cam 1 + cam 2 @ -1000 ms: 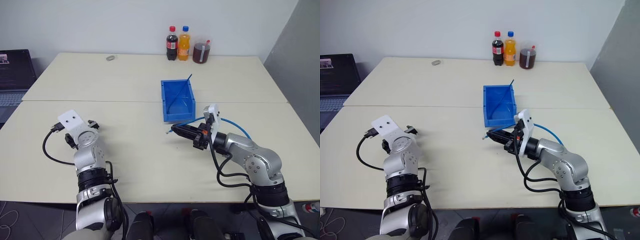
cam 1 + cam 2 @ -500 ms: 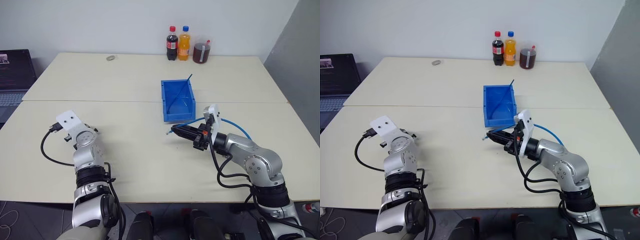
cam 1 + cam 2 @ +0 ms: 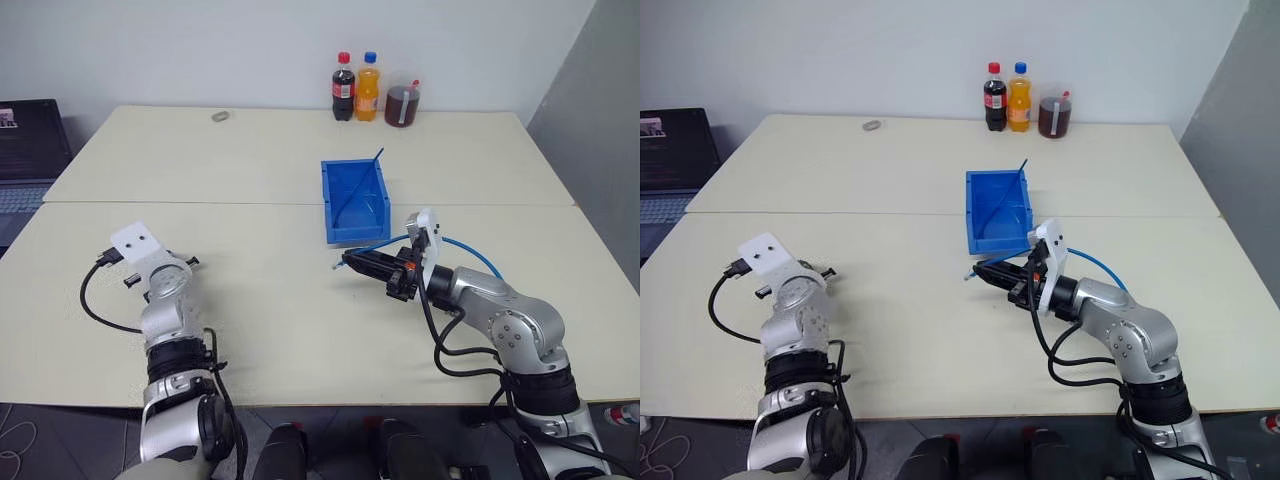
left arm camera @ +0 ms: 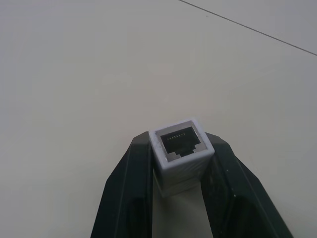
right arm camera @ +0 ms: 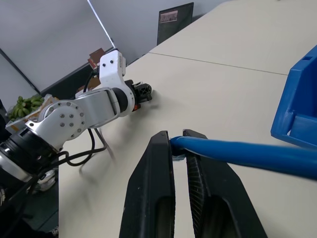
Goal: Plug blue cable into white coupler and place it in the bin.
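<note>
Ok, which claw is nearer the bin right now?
Right. The right claw, shut on the blue cable, sits just in front of the bin; the left claw, holding the white coupler, is far off to its left.

The blue cable runs out of the right wrist view's edge; its plug sticks out past the fingertips. The white coupler has its lower body hidden by the fingers.

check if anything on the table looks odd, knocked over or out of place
Nothing stands out. The bin sits upright mid-table, and the two bottles and the jar stand upright at the far edge with nothing spilled. The left gripper holds the white coupler squarely; the right gripper grips the blue cable.
</note>
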You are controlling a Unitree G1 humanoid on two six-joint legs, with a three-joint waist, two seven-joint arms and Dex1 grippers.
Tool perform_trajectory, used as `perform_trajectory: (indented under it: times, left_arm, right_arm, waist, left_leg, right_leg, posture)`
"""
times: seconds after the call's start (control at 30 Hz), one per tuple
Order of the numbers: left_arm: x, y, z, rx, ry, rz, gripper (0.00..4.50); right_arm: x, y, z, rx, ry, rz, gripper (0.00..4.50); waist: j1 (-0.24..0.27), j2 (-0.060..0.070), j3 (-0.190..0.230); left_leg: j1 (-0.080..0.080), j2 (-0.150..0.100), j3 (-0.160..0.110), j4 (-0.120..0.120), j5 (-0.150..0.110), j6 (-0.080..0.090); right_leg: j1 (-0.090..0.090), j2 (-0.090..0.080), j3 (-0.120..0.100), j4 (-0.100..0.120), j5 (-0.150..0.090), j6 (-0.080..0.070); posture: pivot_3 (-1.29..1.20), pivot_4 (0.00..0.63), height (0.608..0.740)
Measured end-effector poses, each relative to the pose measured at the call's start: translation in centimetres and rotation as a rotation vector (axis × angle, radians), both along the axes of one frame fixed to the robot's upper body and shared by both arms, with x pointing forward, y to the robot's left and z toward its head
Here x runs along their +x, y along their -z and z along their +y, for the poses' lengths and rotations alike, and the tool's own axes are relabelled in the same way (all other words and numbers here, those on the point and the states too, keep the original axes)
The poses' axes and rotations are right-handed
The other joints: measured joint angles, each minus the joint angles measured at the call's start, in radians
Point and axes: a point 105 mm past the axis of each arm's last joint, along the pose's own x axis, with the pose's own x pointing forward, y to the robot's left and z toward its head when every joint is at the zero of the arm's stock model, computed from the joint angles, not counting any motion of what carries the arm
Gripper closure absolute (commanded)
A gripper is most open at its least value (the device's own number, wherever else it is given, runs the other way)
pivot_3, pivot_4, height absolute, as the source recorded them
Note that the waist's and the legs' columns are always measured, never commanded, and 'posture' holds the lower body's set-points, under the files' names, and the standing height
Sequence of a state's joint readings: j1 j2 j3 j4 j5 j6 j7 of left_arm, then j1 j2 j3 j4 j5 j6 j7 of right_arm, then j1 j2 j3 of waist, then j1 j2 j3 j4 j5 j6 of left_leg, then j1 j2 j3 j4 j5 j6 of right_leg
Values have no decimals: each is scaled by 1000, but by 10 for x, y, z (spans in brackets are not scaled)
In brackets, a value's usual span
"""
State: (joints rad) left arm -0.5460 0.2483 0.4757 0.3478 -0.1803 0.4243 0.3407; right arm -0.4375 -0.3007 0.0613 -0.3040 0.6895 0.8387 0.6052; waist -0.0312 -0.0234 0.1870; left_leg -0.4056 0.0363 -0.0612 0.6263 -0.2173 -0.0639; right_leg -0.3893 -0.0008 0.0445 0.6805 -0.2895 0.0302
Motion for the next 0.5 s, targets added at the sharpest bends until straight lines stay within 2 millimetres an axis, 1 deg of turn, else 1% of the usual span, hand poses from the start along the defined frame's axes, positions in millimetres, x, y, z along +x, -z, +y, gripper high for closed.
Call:
perform_trajectory:
  times: [0.07,0.1,0.17,0.2,0.27,0.3,0.37,0.43,0.5]
  left_arm:
    - [5,-7,-12,48,179,-18,3528]
    - [8,-12,-23,76,309,-27,3528]
    - [12,-25,-52,99,575,-43,3529]
    - [12,-30,-65,99,678,-48,3529]
    - [9,-34,-96,136,920,-26,3529]
    - [2,-31,-112,174,1066,11,3529]
    - [-11,-22,-137,237,1308,82,3529]
    - [-24,-13,-155,285,1506,134,3529]
    - [-36,-9,-168,334,1678,172,3529]
  right_arm:
    - [-2,1,-3,-9,6,-7,4426]
    - [-4,3,-5,-19,11,-8,4426]
    - [-7,7,-11,-52,24,-12,4426]
    - [-8,9,-13,-62,27,-15,4426]
    - [-12,11,-16,-78,29,-22,4427]
    - [-14,12,-18,-94,36,-31,4427]
    - [-15,17,-25,-135,54,-38,4427]
    - [-17,22,-29,-165,66,-42,4427]
    - [-18,26,-31,-192,71,-49,4427]
  waist:
    - [0,0,0]
    - [3,0,0]
    - [5,0,0]
    - [6,0,0]
    - [1,0,0]
    - [-1,0,0]
    - [-2,0,0]
    - [-4,0,0]
    - [-4,0,0]
  left_leg:
    - [0,0,0,0,0,0]
    - [0,0,-1,0,0,0]
    - [0,-1,-1,0,0,0]
    - [0,-3,-1,0,0,0]
    - [0,-3,0,0,0,0]
    - [0,-3,0,-1,0,0]
    - [0,-3,0,-1,0,0]
    - [1,-3,0,-2,0,0]
    - [0,-2,0,-2,0,0]
  right_leg:
    - [0,0,0,0,0,0]
    - [0,0,-1,0,0,0]
    - [0,-1,-1,0,0,0]
    - [0,-3,-1,0,0,0]
    - [0,-3,0,0,0,1]
    - [0,-3,0,-1,0,1]
    - [0,-3,0,-1,-1,0]
    - [0,-2,1,-1,-1,0]
    - [-1,-2,1,0,-2,1]
  posture:
    - [0,150,740]
    - [0,150,740]
    - [0,150,740]
    - [0,150,740]
    - [0,150,740]
    - [0,150,740]
    - [0,150,740]
    - [0,150,740]
    - [0,150,740]
